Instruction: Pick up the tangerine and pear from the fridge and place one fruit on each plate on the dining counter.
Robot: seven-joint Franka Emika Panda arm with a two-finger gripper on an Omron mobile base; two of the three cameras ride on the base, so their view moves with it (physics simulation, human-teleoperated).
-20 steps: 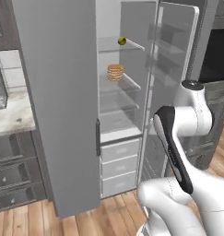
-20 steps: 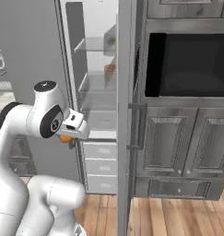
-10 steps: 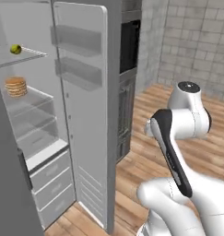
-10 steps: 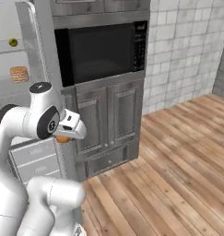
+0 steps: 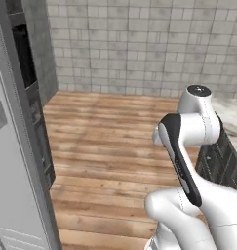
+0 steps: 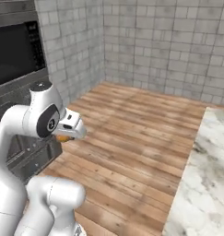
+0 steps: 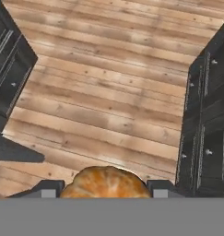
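Claw (image 7: 106, 196) clamped on the tangerine (image 7: 105, 183) w/ arm tucked close — prob. for safe carry while base heads toward dining counter (image 6: 203, 184), marble edge at right.

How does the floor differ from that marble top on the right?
The floor is warm brown wooden planks with visible seams; the marble top is white with grey veins and seamless. The floor lies low, while the marble top stands above it. Both are flat and level.

No legible text or labels.
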